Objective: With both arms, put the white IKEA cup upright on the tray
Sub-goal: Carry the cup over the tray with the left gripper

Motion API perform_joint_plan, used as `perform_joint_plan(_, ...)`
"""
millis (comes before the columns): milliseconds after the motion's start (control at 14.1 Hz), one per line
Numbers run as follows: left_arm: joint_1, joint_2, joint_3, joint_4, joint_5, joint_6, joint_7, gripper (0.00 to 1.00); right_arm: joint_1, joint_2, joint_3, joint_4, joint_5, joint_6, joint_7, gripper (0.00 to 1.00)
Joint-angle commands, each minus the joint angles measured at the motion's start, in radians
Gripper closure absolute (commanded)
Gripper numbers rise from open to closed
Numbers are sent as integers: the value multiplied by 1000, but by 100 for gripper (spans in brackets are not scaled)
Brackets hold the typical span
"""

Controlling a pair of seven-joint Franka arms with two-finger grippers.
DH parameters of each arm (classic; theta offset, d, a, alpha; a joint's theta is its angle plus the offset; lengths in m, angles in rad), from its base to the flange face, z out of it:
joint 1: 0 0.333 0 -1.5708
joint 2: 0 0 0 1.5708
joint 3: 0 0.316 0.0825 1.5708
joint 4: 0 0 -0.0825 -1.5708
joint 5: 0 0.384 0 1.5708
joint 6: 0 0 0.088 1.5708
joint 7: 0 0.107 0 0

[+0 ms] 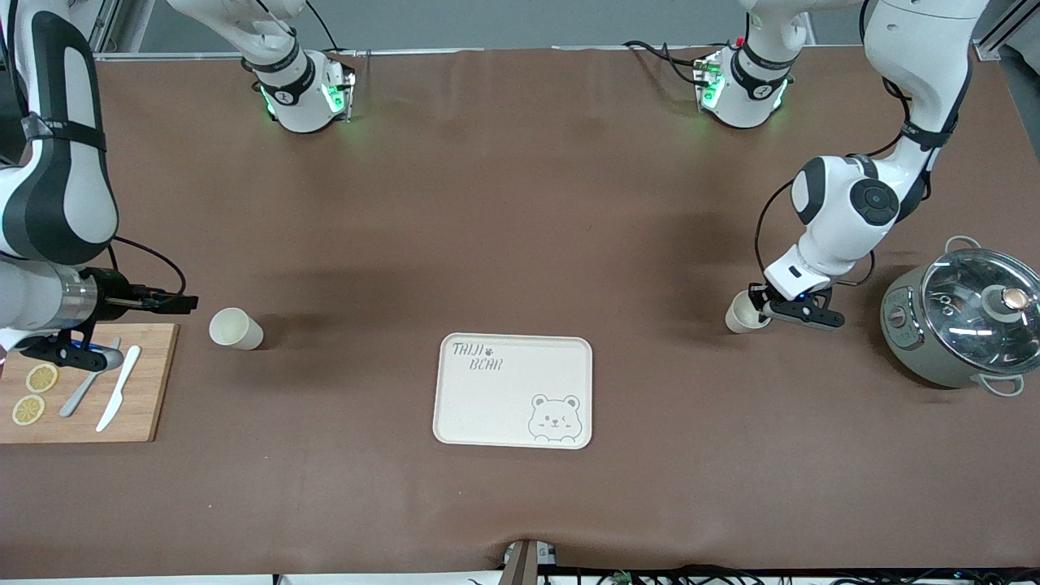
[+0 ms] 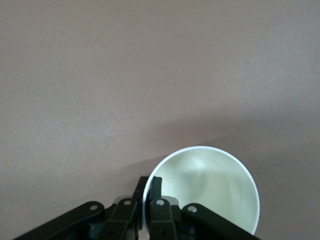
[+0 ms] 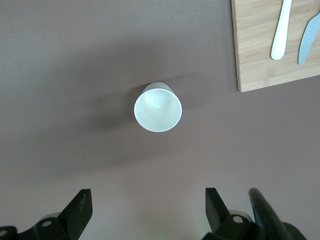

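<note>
Tray (image 1: 513, 390): flat cream rectangle with rounded corners, grey "TAIJI BEAR" lettering and a bear-face drawing, nothing on it; lies mid-table, nearest the front camera.

Cup (image 1: 741, 314) (image 2: 205, 187): white, toward the left arm's end of the table; left gripper (image 1: 772, 307) (image 2: 150, 192) is clamped on its rim, one finger inside.

Second cup (image 1: 236, 329) (image 3: 158, 106): white, upright on the table, beside the cutting board (image 1: 145, 382). Right gripper (image 1: 166, 303) (image 3: 146, 210): fingers spread, holding nothing, above the board's edge.

Pot (image 1: 963, 321): grey, glass-lidded; contents unclear.
</note>
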Motion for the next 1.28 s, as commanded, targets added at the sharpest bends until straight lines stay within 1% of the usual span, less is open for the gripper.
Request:
perform_joint_plan(0,1,-23,-42,43,-8,-39,-60,100,-12,17,8,-13,16,29,13,0)
perform_joint_plan(213,-2,-21,-96,152,-8,-170,-157,100,-18,17,6,-43,16,64,12,0)
perform_joint_plan(356,-28,-12,-114,220,-6,-249,-221,100,-20,18,6,-75,16,98,13,0)
perform_joint_plan(640,-112,9,-114,349,6,-365,-344,100,-34,21,6,-105,14,135,13,0)
perform_joint_plan(712,-132,14,-113,381,8,-399,-367,100,-29,20,5,-140,8,183,12,0)
perform_joint_plan(854,-175,47,-110,460,12,-457,-425,100,-38,20,5,-165,8,227,12,0)
perform_joint_plan(925,-198,70,-108,496,32,-482,-454,100,-38,21,5,-168,8,245,12,0)
perform_joint_plan(1139,-250,147,-110,626,118,-543,-565,100,-47,20,5,-243,2,348,9,0)
perform_joint_plan(1210,-269,173,-110,666,130,-557,-591,100,-58,20,5,-253,1,360,9,0)
